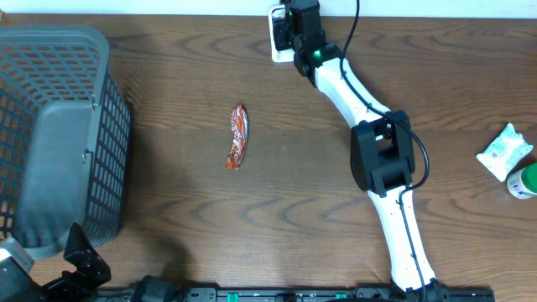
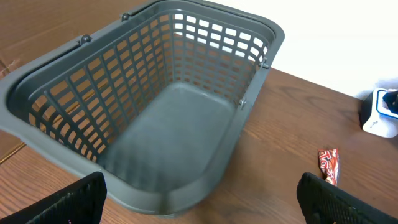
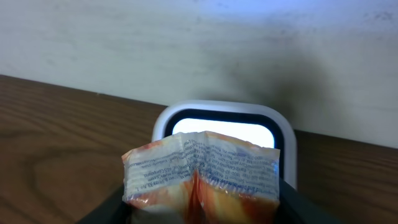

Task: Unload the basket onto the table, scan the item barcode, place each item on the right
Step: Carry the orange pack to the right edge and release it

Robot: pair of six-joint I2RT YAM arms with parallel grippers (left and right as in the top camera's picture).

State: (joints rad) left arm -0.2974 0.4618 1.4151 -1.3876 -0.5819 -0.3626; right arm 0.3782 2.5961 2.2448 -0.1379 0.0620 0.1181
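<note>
Presenting the coded face squarely is what this step asks, I judge: the right claw is pinching the crinkled orange-and-white foil packet by its lower part, its sealed top edge standing just ahead of the claw, directly before the white rounded-rectangular plastic scanner with its glowing window; fine print faces the wrist camera and no barcode can be made out there, so a slow wrist turn to bring the bars flat toward the window, close but not touching, seems wise; the film is glossy, wrinkled and limp, with a centre seam, so creases may break up the bars and a gentle grip matters; the left claw is spread wide and empty, the rigid grey plastic lattice basket just ahead of it; a twisted shiny red wrapper lies well apart from both claws on the dark wood-grain table.
</note>
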